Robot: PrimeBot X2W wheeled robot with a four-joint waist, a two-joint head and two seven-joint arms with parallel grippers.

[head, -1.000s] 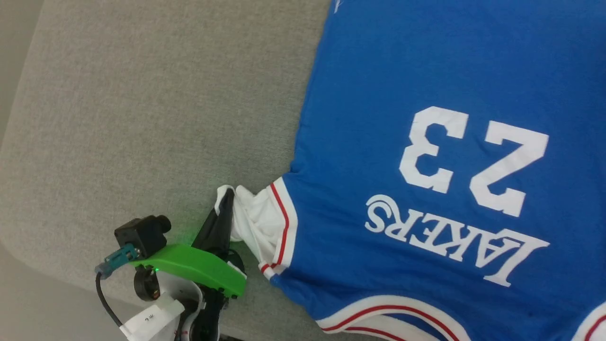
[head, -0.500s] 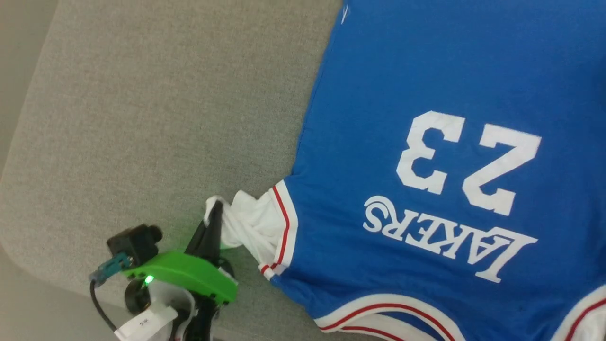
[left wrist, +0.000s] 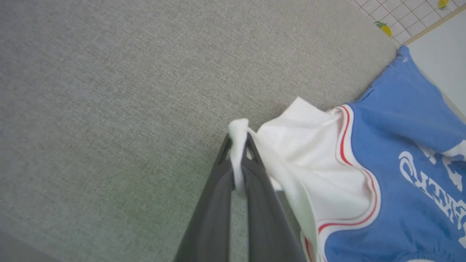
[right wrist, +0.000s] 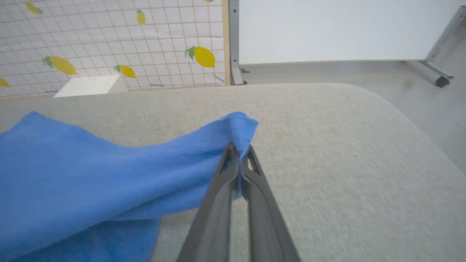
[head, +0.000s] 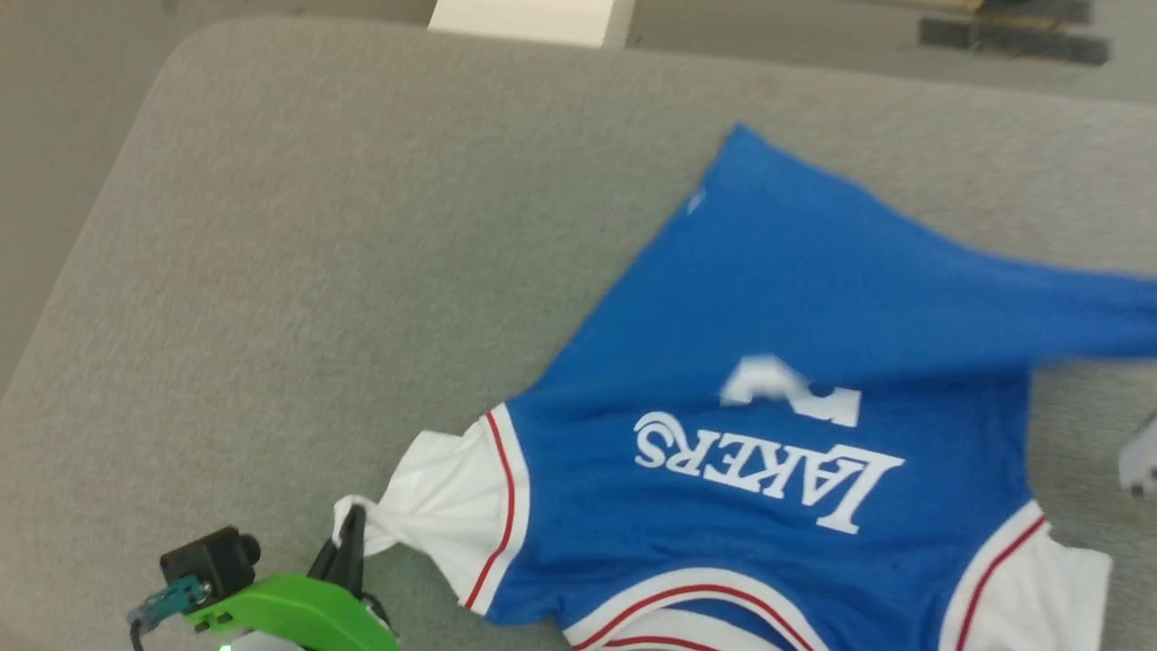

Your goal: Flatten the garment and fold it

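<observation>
Up comes the blue hem [right wrist: 240, 123]! The right gripper [right wrist: 240, 153] is now clamped on that corner of the garment [head: 795, 298], dragging it over the number [head: 786, 393]. The left gripper [left wrist: 238, 142] still pinches the white sleeve [left wrist: 302, 145] between its tips. The fold's begun.
</observation>
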